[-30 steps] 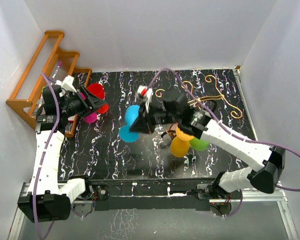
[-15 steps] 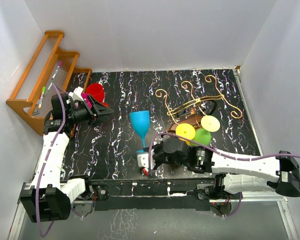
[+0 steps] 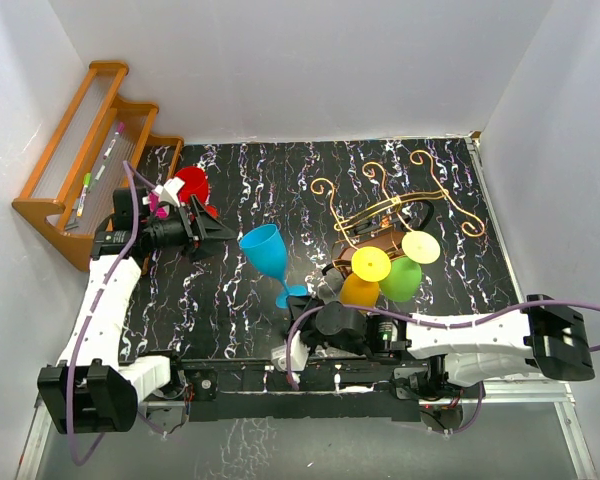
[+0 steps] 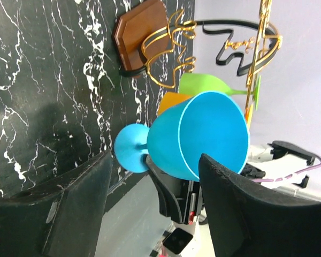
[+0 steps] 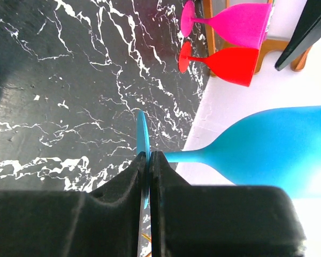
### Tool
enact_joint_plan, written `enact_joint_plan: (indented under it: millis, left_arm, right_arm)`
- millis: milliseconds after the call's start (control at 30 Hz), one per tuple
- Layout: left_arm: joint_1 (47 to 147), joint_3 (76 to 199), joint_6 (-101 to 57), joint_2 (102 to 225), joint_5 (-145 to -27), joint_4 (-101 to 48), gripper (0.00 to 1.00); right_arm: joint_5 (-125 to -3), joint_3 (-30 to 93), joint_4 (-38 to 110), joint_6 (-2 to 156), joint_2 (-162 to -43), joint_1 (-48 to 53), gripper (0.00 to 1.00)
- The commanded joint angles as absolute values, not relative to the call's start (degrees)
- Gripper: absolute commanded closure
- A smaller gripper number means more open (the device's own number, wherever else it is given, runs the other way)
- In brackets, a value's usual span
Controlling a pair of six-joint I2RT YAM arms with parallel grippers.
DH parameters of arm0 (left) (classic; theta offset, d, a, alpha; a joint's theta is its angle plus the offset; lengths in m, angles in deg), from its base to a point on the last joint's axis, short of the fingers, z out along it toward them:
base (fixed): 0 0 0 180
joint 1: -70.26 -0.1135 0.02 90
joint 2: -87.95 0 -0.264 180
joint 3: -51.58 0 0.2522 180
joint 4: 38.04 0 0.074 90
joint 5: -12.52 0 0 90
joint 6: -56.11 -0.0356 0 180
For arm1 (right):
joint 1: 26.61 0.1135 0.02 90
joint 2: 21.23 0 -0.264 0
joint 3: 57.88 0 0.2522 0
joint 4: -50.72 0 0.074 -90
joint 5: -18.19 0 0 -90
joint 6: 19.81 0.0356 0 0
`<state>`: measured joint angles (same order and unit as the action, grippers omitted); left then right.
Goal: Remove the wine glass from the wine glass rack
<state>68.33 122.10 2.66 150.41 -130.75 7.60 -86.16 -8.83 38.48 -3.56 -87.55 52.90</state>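
My right gripper (image 3: 303, 303) (image 5: 147, 160) is shut on the round foot of a blue wine glass (image 3: 263, 250) (image 5: 267, 144). It holds the glass off the rack, tilted, with the bowl leaning left. The glass also shows in the left wrist view (image 4: 203, 134). My left gripper (image 3: 208, 229) (image 4: 155, 168) is open and empty, pointing at the bowl from the left and not touching it. The wine glass rack (image 3: 400, 205), a gold wire frame (image 4: 166, 48) on a dark brown base (image 4: 142, 35), stands at the right. It carries a green (image 3: 400, 280) and an orange (image 3: 358, 291) glass.
A red glass (image 3: 192, 183) (image 5: 224, 61) and a pink glass (image 3: 161, 203) (image 5: 232, 21) stand at the table's left edge behind my left gripper. An orange-brown stepped shelf (image 3: 75, 150) with pens stands at the far left. White walls close in three sides.
My right gripper carried the blue glass from beside the rack toward the near edge and tilted its bowl left. My left gripper swung right toward the glass, staying open.
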Motion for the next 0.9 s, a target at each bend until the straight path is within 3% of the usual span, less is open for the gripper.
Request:
enact_joint_plan:
  millis: [0,367,600,667,767,800,867]
  left_arm:
    - [70.2,124.9,-4.9,151.4,-131.8,14.8,0.36]
    - [70.7,125.7,-7.3,152.6,-129.8,17.6,0.35]
    - [72.1,124.9,-8.6,153.2,-129.8,17.9,0.43]
    - [72.5,125.0,-9.1,153.5,-129.8,18.1,0.57]
    - [72.7,125.7,-9.6,154.0,-129.3,18.6,0.95]
    - [72.7,126.1,-9.7,154.1,-128.9,18.9,1.0]
    - [72.7,127.1,-9.9,154.5,-127.1,19.4,1.0]
  right_arm:
    - [-88.5,-9.4,46.5,-11.2,-88.0,53.3,0.92]
    - [-87.9,-10.5,48.1,-17.3,-90.8,54.0,0.92]
    - [-90.6,-10.6,52.9,-21.5,-94.3,54.3,0.92]
    - [-91.1,-10.6,53.2,-22.0,-95.0,54.3,0.92]
    - [-91.7,-10.6,53.1,-21.7,-95.5,54.3,0.91]
    - [-91.9,-10.5,53.1,-21.3,-95.5,54.4,0.87]
    - [-92.3,-10.4,52.6,-20.0,-95.4,54.5,0.76]
